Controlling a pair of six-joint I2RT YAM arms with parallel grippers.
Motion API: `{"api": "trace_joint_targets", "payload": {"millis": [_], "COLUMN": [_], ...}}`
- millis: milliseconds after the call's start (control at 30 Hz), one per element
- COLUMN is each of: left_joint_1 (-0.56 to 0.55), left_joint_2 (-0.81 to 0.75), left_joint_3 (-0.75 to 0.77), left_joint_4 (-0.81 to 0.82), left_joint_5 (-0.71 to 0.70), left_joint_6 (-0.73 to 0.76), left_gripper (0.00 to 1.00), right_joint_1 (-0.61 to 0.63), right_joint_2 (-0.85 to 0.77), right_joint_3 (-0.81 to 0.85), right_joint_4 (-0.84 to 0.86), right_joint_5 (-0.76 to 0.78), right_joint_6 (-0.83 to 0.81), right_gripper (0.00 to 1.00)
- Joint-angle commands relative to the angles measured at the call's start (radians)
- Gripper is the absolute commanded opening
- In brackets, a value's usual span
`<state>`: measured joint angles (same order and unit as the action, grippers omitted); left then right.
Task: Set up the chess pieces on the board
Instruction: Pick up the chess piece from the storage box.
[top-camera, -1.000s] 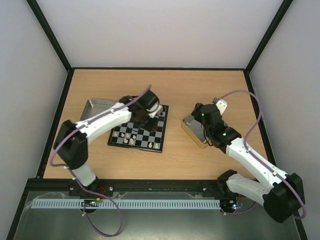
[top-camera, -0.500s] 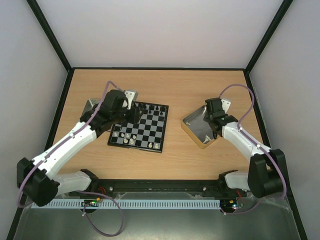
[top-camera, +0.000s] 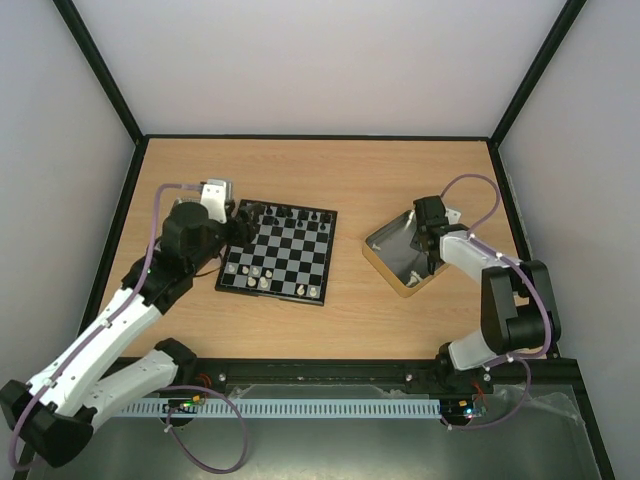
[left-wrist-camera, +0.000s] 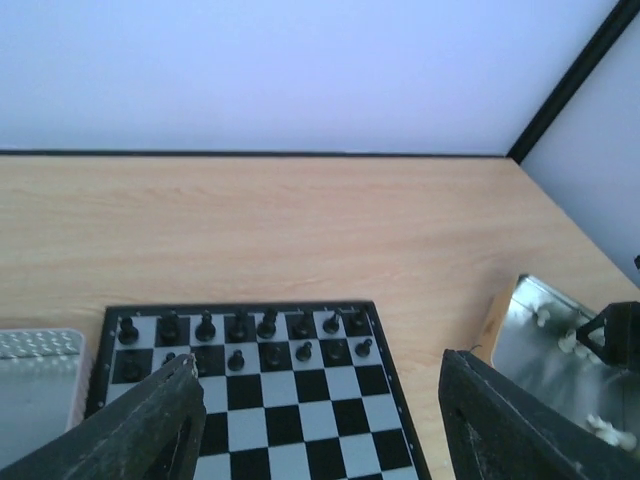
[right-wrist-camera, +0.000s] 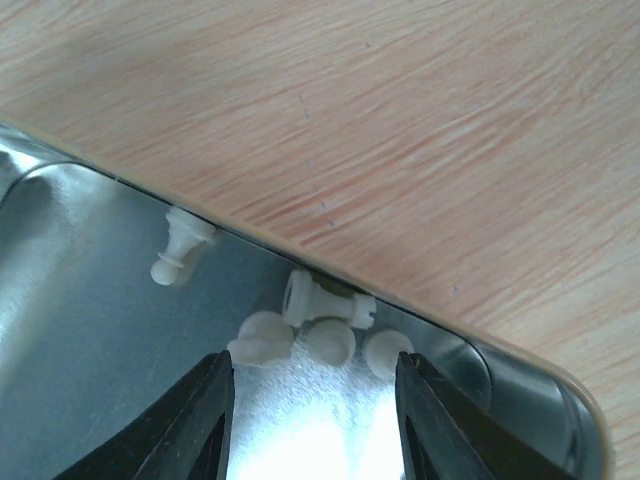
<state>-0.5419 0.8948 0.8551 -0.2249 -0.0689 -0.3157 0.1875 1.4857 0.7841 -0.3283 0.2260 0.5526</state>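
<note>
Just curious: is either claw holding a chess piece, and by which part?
Neither. The left gripper and right gripper are open and empty; white chess pieces lie loose in the tin just beyond the right fingertips.

Top camera: high above the near edge of the desk (top-camera: 350, 180), tilted down, whole surface in frame. 
Left wrist camera: low over the board (left-wrist-camera: 260, 400), facing the back wall (left-wrist-camera: 300, 70), mid range; tin (left-wrist-camera: 560, 345) at its right edge. 
Right wrist camera: very close, looking down into one tin corner with white pieces (right-wrist-camera: 320, 302). 
Shared: tin in all three views, board in top and left wrist only.
</note>
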Motion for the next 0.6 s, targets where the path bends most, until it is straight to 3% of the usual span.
{"api": "trace_joint_targets", "payload": {"millis": [0,300,567], "left_joint_1": [0.008,0.010,0.010], "left_joint_2": [-0.068,-0.082,-0.075], "left_joint_3": [-0.038,-0.048,-0.047], "left_joint_4": [0.082,0.085,0.084], "left_joint_5": [-0.089,-0.104,-0.097], "left_joint_6": [-0.013,-0.013,-0.011], "left_gripper": [0.67,0.69,0.69], "right_joint_1": [-0.013,-0.026,-0.027], "right_joint_2": [0.031,0.096,0.140], "right_joint_3": [0.056,0.074,0.080], "right_joint_4": [0.007,0.029,0.041], "right_joint_5": [-0.007,-0.038,-0.046], "right_joint_6": [-0.020,-0.013,-0.005], "right_gripper": [0.43,0.42,0.26]}}
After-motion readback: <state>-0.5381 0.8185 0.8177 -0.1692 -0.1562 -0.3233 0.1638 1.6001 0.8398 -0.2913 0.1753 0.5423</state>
